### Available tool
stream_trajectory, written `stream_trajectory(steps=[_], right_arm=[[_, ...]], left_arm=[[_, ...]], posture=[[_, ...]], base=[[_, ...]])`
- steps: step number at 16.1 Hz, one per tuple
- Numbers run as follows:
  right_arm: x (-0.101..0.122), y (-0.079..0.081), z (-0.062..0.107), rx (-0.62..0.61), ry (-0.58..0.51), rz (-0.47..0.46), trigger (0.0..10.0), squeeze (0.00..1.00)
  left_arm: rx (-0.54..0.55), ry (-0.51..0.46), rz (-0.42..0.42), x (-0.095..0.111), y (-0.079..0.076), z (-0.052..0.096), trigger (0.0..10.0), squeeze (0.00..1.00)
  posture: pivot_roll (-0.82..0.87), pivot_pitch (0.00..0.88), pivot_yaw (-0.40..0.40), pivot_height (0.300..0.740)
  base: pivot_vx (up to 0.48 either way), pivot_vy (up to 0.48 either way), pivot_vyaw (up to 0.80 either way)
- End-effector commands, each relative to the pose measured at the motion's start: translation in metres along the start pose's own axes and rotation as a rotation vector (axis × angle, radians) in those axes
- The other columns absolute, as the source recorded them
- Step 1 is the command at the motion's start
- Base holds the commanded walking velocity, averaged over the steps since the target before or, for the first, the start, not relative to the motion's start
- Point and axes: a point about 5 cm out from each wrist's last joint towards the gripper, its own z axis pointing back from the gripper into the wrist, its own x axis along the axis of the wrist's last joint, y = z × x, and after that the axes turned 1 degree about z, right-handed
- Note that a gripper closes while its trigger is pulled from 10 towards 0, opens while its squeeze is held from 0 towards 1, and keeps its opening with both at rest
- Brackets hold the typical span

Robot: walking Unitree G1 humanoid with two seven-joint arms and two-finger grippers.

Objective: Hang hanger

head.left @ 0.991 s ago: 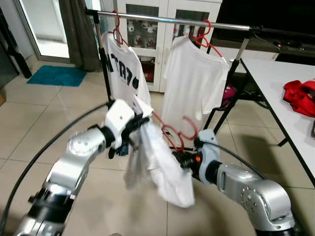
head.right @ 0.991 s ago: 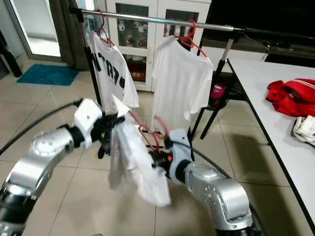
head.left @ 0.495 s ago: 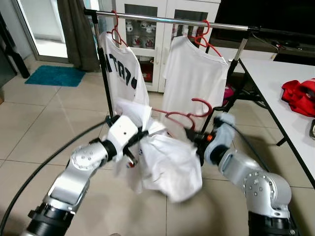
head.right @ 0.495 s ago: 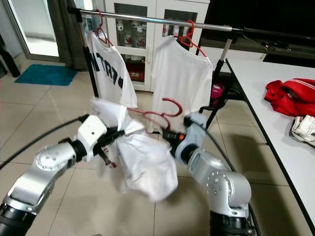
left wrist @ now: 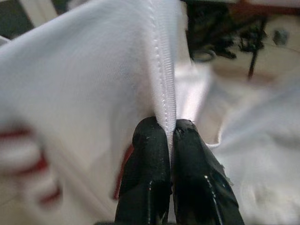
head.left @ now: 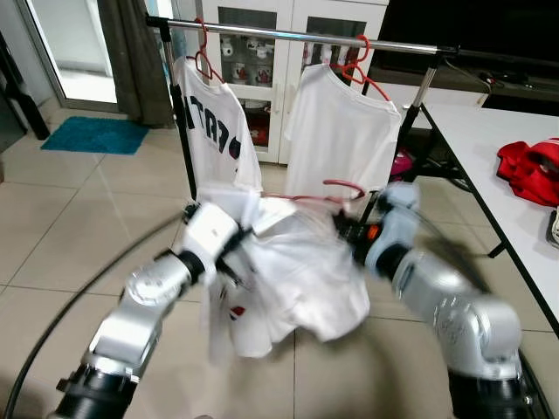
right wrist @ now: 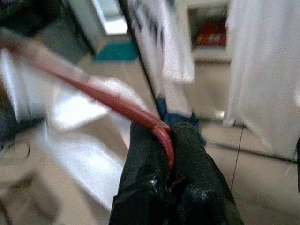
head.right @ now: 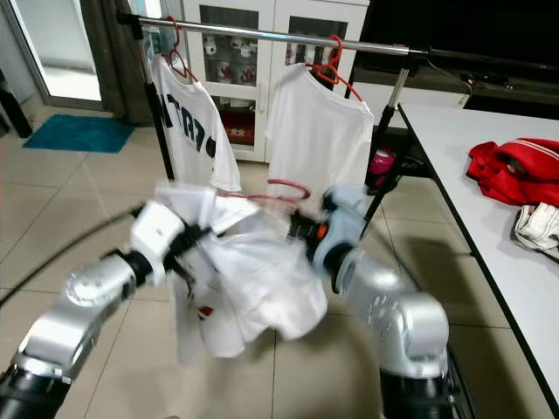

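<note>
A white shirt [head.left: 293, 279] on a red hanger [head.left: 327, 194] hangs between my two arms, in front of the clothes rack rail [head.left: 306, 37]. My left gripper [left wrist: 169, 133] is shut on a seam of the shirt, at the shirt's left side [head.left: 229, 249]. My right gripper [right wrist: 164, 136] is shut on the red hanger's arm [right wrist: 117, 105], at the shirt's right [head.left: 354, 231]. The hanger's hook [head.right: 293, 188] lies roughly level, well below the rail. Motion blurs the shirt and both arms.
Two white shirts [head.left: 214, 131] [head.left: 336, 131] hang on red hangers from the rail. A white table [head.left: 498, 166] at the right carries red cloth [head.left: 528, 166]. A glass-door cabinet [head.left: 288, 61] stands behind the rack. A blue mat [head.left: 96, 135] lies on the tiled floor at the left.
The shirt has spread wider. The right gripper moved up and right, and the hanger turned from steeply tilted to roughly level.
</note>
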Motion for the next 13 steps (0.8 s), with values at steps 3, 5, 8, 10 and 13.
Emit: stream_trajectory(steps=[3, 5, 8, 10, 13], right_arm=[[0.008, -0.002, 0.005, -0.02, -0.036, 0.047, 10.0, 0.0], [0.01, -0.004, 0.005, -0.032, -0.042, 0.069, 10.0, 0.0], [0.009, -0.006, 0.005, -0.056, -0.026, 0.128, 10.0, 0.0], [0.009, -0.002, 0.004, -0.026, -0.038, 0.12, 10.0, 0.0], [0.014, 0.008, 0.004, 0.062, -0.074, 0.099, 10.0, 0.0]], left_arm=[[-0.006, -0.027, 0.072, 0.006, 0.008, 0.003, 10.0, 1.0], [-0.02, -0.009, 0.078, 0.002, 0.009, 0.005, 10.0, 1.0], [-0.175, 0.025, 0.066, 0.002, 0.003, 0.009, 10.0, 1.0], [-0.117, -0.014, 0.026, 0.01, 0.012, 0.004, 10.0, 1.0], [0.035, -0.163, -0.034, 0.039, 0.027, -0.017, 10.0, 1.0]], posture=[[-0.15, 0.0, -0.067, 0.74], [-0.15, 0.0, -0.063, 0.74], [-0.16, 0.0, -0.042, 0.74], [-0.16, 0.0, -0.043, 0.74], [-0.16, 0.0, -0.042, 0.74]], base=[[0.0, 0.0, 0.0], [0.0, 0.0, 0.0], [0.0, 0.0, 0.0], [0.0, 0.0, 0.0], [0.0, 0.0, 0.0]])
